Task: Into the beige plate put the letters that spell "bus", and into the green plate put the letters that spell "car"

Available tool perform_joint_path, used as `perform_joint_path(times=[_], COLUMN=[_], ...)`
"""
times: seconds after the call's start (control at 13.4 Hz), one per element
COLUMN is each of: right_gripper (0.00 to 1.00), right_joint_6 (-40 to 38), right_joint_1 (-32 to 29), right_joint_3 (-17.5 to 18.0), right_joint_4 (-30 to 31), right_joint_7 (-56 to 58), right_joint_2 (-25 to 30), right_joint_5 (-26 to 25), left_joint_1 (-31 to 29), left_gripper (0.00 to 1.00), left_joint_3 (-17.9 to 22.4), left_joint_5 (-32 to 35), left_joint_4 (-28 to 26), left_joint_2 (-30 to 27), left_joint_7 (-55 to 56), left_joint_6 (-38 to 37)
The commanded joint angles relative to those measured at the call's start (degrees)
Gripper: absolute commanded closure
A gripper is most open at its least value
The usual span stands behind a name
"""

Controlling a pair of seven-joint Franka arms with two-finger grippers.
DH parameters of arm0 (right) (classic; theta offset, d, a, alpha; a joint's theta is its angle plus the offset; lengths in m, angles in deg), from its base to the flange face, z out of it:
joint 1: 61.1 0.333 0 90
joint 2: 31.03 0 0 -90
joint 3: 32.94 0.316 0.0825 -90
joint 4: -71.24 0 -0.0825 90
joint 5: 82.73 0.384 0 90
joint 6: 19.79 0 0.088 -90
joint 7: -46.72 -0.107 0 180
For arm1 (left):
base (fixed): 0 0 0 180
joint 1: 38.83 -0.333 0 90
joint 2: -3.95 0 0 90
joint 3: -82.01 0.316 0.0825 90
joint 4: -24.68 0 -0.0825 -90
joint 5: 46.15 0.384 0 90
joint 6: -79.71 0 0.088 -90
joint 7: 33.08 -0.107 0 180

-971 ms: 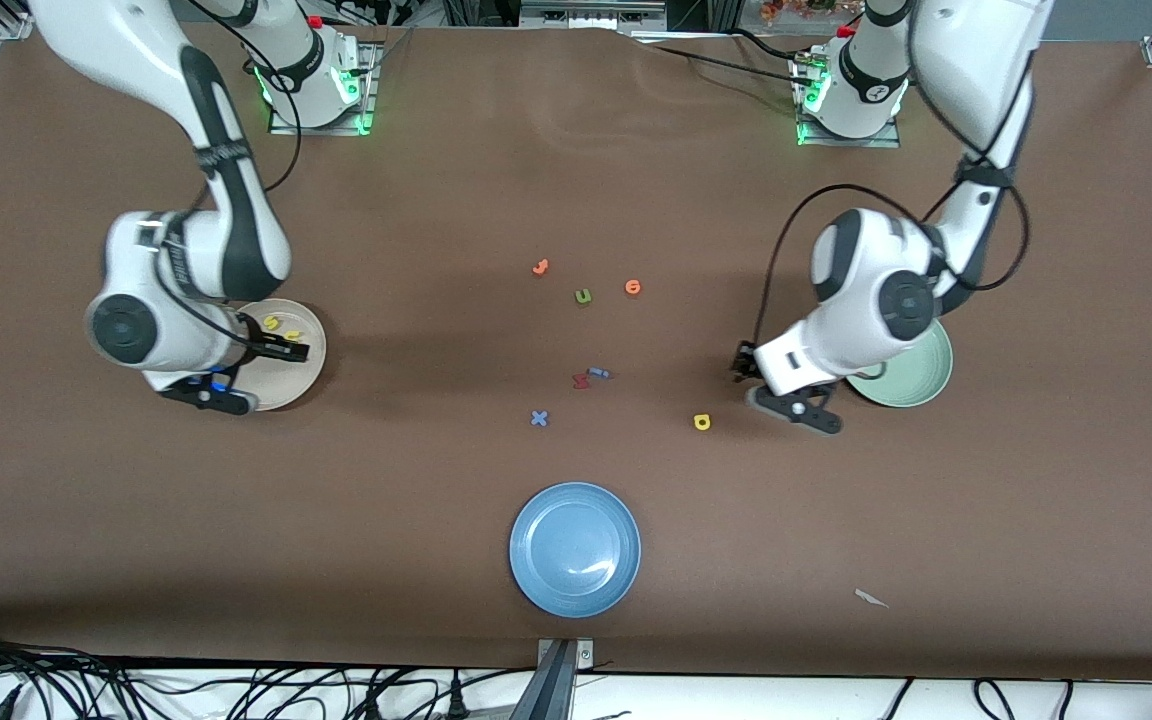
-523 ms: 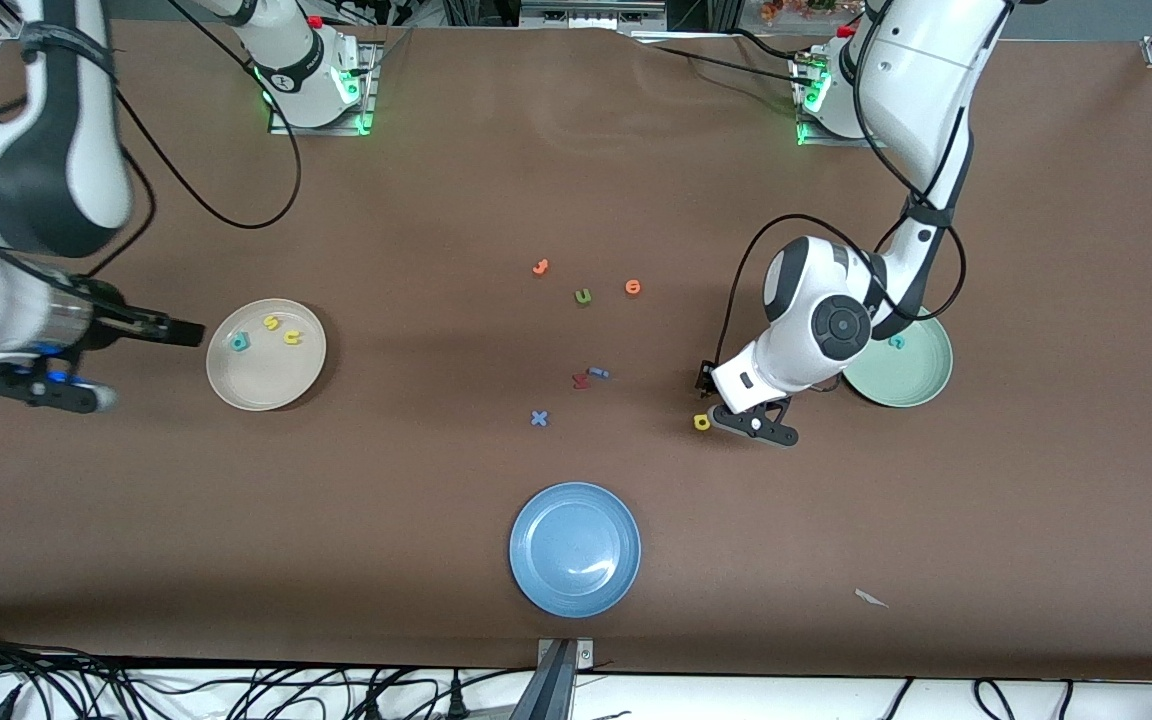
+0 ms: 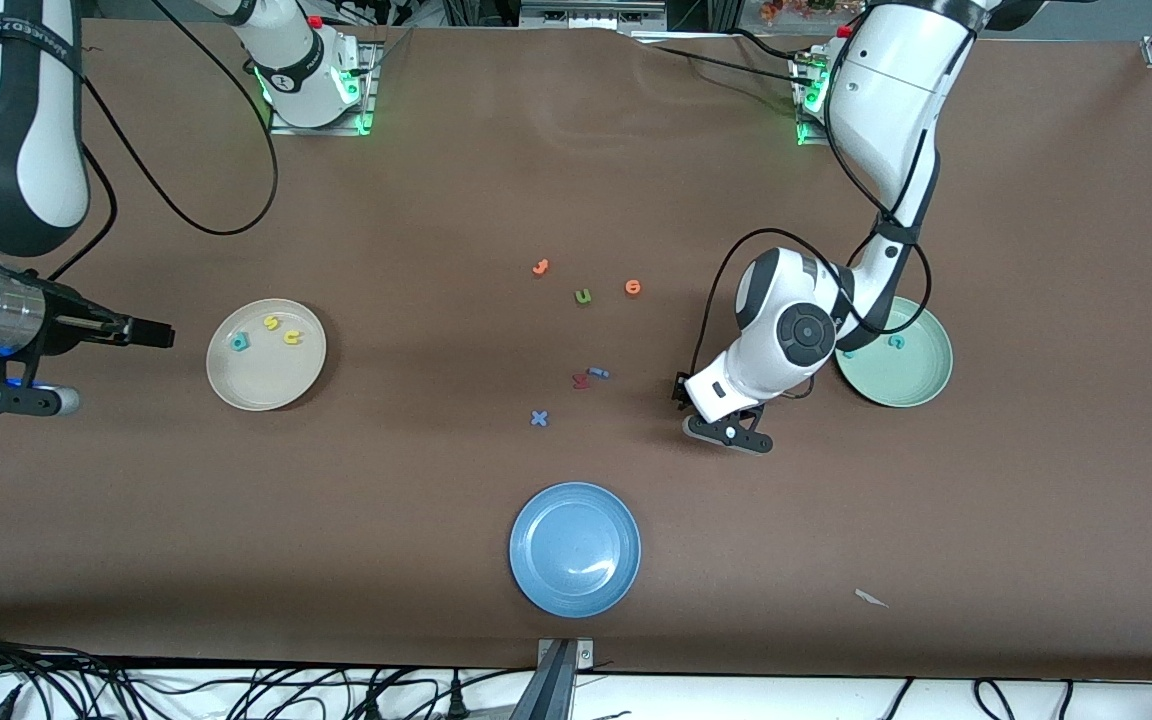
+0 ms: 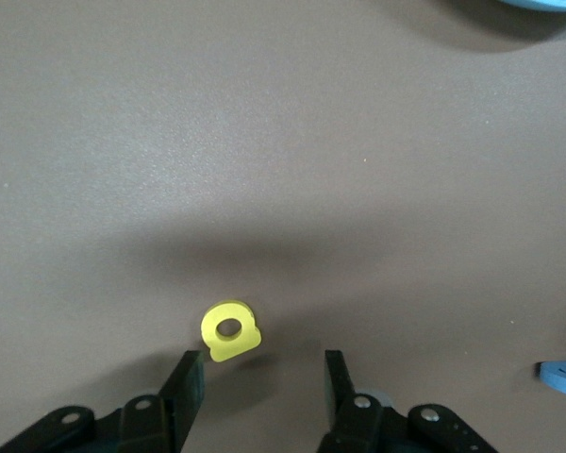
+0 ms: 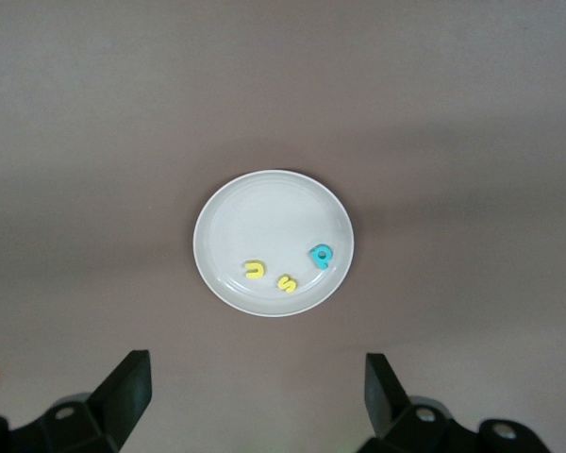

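While the blue plate (image 3: 575, 549) sits nearest the front camera, the left gripper (image 4: 261, 396) hangs low over the table farther up, between the loose letters in the middle and the green plate (image 3: 921, 385). Its arm bends down from its base with the wrist turned toward the table, and its fingers (image 4: 184, 382) stand partly apart, holding nothing. One yellow "a" (image 4: 229, 331) lies flat on the cloth just ahead of the fingertips, touching neither.

The right gripper (image 5: 257, 396) waits, drawn back off the right arm's end of the table beside the beige plate (image 3: 236, 385), jaws spread wide and empty.

Three plates are on the table. The beige plate holds three letters: a teal "b" (image 3: 240, 342), a yellow "s" (image 3: 272, 322) and a yellow "u" (image 3: 291, 337). The green plate shows one teal "c" (image 3: 896, 341); the left arm covers part of that plate's rim.

Six loose letters lie mid-table: a blue "x" (image 3: 539, 418), then a dark red letter (image 3: 581, 380) touching a blue hooked letter (image 3: 598, 373), then an olive "u" (image 3: 583, 296), and two orange letters (image 3: 633, 288) farthest. None blocks the yellow "a".
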Motion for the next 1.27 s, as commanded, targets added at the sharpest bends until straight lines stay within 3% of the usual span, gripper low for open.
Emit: perform_joint_path(times=[0.0, 0.3, 0.45, 0.52, 1.05, 1.19], right_gripper=[0.0, 0.0, 0.0, 0.01, 0.01, 0.01], right_joint_6=[-1.36, 0.66, 2.41, 3.73, 5.14, 5.32], right_joint_1=[-0.15, -1.36, -7.93, -9.1, -8.76, -8.58], right_joint_3=[0.16, 1.73, 9.88, 11.66, 12.12, 12.99], right_joint_4=[-2.08, -2.6, -2.69, -2.69, 1.52, 1.79], right_joint_7=[0.43, 1.05, 0.34, 0.26, -1.24, -5.44], right_joint_2=[-0.86, -1.03, -0.34, 0.19, 5.2, 5.47], right_joint_5=[-0.3, -1.09, -2.13, -3.45, -4.69, -4.78], left_joint_1=[0.55, 0.64, 0.64, 0.64, 0.73, 0.73], left_gripper=[0.4, 0.4, 0.4, 0.4, 0.41, 0.47], left_joint_3=[0.83, 1.01, 1.01, 1.01, 1.1, 1.1], left_joint_5=[-1.59, -1.59, -1.59, -1.5, -1.41, -1.41], left_joint_4=[1.6, 1.68, 1.69, 1.6, 1.6, 1.6], left_joint_2=[1.61, 1.96, 2.05, 2.05, 3.63, 3.63], left_joint_7=[-0.11, -0.2, -0.11, -0.2, -0.2, -0.2], left_joint_6=[1.22, 1.4, 1.57, 2.1, 3.51, 3.51])
